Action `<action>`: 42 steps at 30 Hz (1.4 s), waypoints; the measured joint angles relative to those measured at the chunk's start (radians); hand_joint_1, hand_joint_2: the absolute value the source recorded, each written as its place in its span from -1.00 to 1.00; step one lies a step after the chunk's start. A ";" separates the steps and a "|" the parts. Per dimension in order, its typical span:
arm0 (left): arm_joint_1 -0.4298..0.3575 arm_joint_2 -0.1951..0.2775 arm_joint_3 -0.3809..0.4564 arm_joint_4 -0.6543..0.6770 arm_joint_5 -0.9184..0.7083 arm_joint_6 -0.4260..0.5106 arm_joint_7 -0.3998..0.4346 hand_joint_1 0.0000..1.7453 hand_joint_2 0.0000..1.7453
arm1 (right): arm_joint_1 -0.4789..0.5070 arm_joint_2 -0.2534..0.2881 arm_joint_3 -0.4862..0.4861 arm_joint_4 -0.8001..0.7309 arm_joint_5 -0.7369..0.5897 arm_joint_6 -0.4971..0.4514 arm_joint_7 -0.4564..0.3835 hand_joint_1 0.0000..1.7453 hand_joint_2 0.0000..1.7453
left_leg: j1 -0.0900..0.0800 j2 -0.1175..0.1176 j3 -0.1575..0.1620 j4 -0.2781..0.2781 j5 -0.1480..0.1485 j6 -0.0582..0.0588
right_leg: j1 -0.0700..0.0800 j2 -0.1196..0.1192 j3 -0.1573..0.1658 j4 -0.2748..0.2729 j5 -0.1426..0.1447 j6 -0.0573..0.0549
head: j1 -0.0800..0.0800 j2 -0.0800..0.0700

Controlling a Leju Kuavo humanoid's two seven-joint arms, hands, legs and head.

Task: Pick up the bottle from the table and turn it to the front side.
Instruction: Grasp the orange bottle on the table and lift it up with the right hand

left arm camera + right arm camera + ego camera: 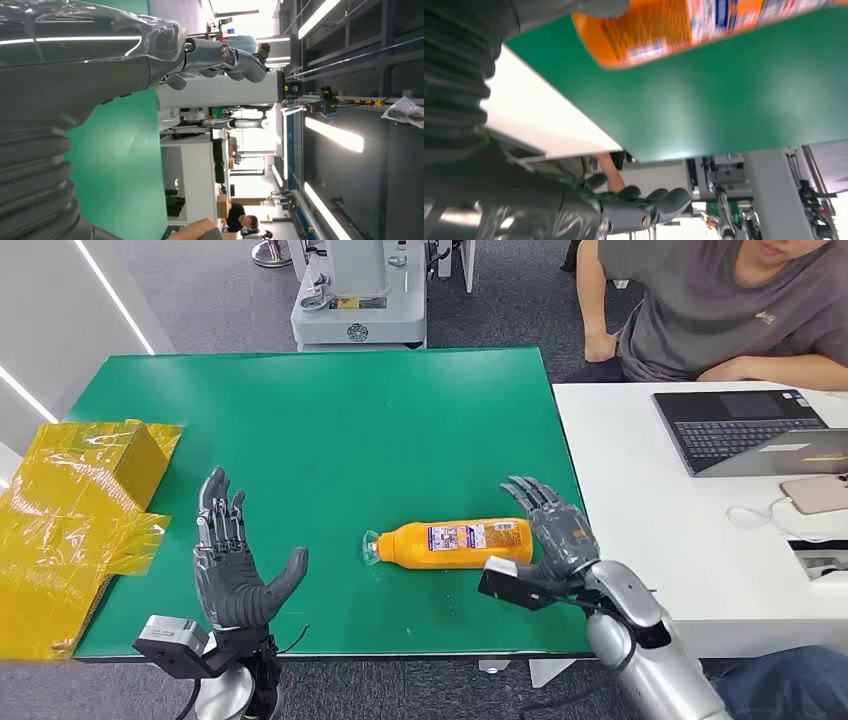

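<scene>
The right hand (556, 533) is positioned at the base end of the bottle (452, 543), fingers extended and spread, holding nothing; whether it touches the bottle cannot be told. The left hand (232, 565) is raised above the green table (330, 420), upright, fingers apart and unloaded. The bottle lies on its side near the table's front edge, cap toward the left hand. It is orange with a clear cap and a white-and-blue label; the label's print is too small to read.
</scene>
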 joint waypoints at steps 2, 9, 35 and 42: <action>-0.002 0.003 0.000 0.002 0.002 0.001 -0.001 -1.00 1.00 | -0.039 -0.006 0.013 0.029 -0.017 0.032 -0.012 -1.00 1.00 | 0.000 0.000 0.000 0.000 0.000 0.000 | 0.000 0.000 0.000 0.000 0.000 0.000 | 0.000 0.000; -0.013 0.015 0.000 0.018 0.011 0.004 -0.005 -1.00 1.00 | -0.303 -0.017 0.130 0.269 -0.144 0.207 -0.085 -1.00 1.00 | 0.000 -0.001 0.000 0.000 0.001 0.000 | 0.000 0.000 0.000 0.001 0.000 0.000 | 0.000 0.000; -0.080 0.017 -0.002 0.061 0.047 0.027 0.004 -1.00 1.00 | -0.553 0.121 0.379 0.730 -0.369 0.313 -0.155 -1.00 1.00 | 0.000 -0.001 0.000 0.000 0.001 0.000 | 0.000 -0.001 0.000 0.001 0.000 0.000 | 0.000 0.000; -0.081 0.017 -0.002 0.079 0.055 0.038 0.004 -1.00 1.00 | -0.553 0.128 0.406 0.776 -0.372 0.306 -0.163 -1.00 1.00 | 0.000 -0.001 0.000 0.000 0.001 0.000 | 0.000 -0.001 0.000 0.000 0.000 0.000 | 0.000 0.000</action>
